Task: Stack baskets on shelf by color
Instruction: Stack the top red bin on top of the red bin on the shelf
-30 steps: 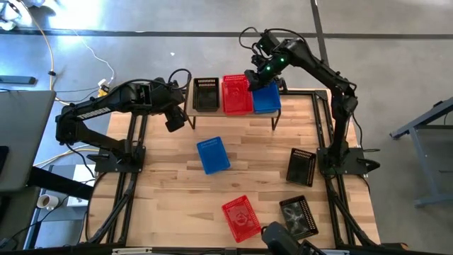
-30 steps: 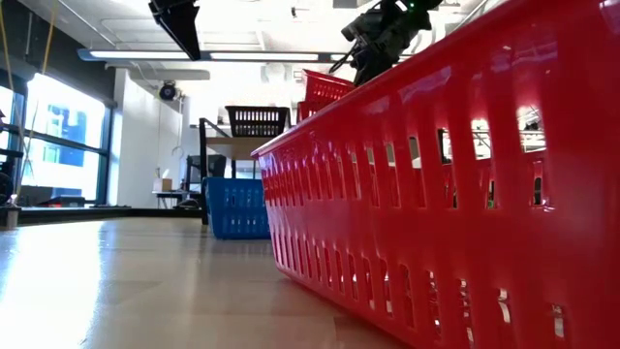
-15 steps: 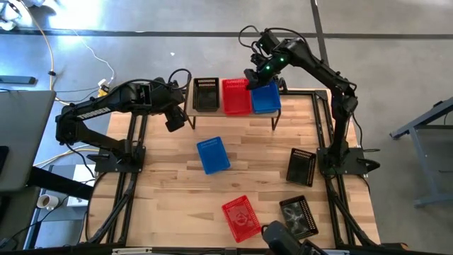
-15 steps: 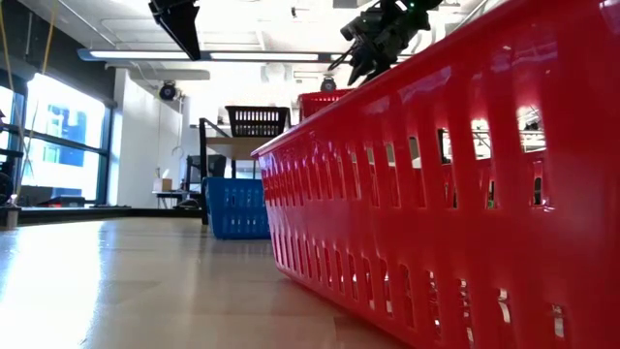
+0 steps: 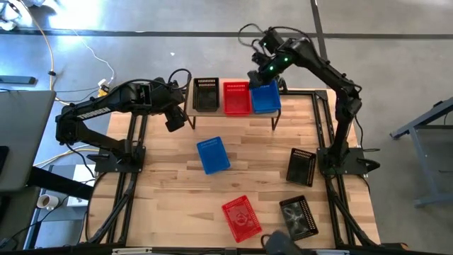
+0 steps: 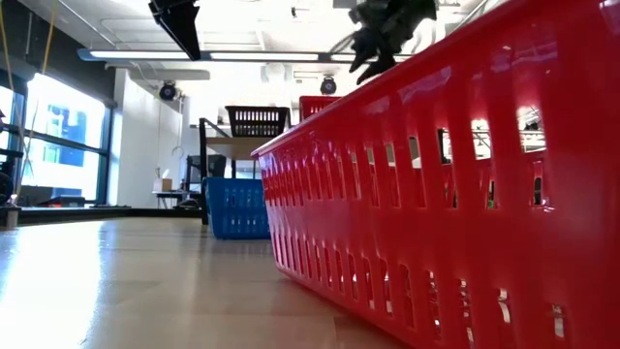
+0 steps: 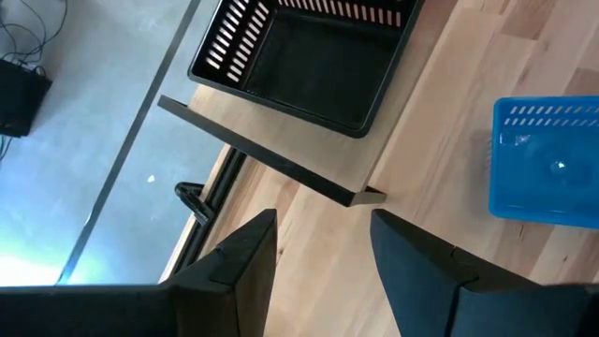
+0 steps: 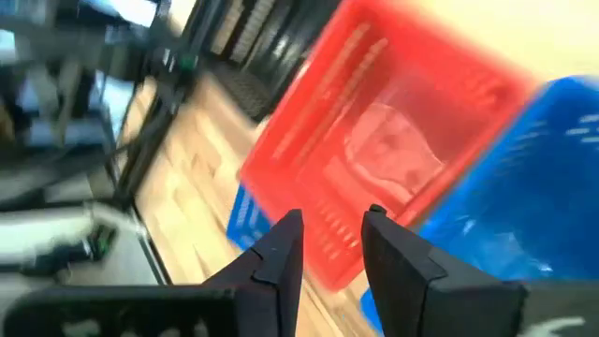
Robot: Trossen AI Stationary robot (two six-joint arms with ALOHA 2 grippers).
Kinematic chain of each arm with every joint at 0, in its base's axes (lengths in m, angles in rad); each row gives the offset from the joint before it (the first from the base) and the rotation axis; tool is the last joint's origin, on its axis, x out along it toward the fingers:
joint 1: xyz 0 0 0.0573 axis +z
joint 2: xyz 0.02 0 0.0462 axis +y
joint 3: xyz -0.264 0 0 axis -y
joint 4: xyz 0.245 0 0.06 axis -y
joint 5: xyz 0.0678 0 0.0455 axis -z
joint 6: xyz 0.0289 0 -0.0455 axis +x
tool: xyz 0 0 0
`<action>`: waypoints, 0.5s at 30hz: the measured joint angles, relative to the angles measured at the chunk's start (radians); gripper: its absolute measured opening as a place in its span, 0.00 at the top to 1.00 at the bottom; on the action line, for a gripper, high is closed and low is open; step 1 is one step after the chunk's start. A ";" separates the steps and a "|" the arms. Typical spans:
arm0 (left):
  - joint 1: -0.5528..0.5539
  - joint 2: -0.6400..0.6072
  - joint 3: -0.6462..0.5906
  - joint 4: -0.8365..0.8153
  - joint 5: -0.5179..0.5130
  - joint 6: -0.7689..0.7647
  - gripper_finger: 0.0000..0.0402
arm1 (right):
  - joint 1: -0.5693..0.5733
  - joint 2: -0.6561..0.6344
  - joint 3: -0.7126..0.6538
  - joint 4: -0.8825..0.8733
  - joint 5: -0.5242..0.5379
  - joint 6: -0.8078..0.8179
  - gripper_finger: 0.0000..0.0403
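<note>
On the shelf (image 5: 233, 117) at the table's far edge, a black basket (image 5: 206, 94), a red basket (image 5: 237, 98) and a blue basket (image 5: 265, 98) rest side by side on their bases. My right gripper (image 5: 255, 76) hovers open above the red basket's far end (image 8: 374, 150) with nothing between its fingers. Off the shelf's left end, my left gripper (image 7: 323, 243) waits open, above the table. On the tabletop lie a blue basket (image 5: 212, 154), a red basket (image 5: 241, 216) and two black baskets (image 5: 301, 166) (image 5: 297, 216).
The red basket at the near edge fills the low view's foreground (image 6: 436, 194), with the loose blue basket (image 6: 237, 206) behind it. Bare wood lies between the shelf and the loose baskets and along the table's left side (image 5: 163, 191).
My right gripper has opened and let go of the red basket, then risen a little. The basket, tilted in its hold a second ago, now sits level on the shelf between the black and blue ones.
</note>
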 joint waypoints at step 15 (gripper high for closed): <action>0.000 0.000 0.000 0.000 -0.002 -0.008 0.59 | 0.316 0.000 -0.001 -0.084 0.312 -0.365 0.76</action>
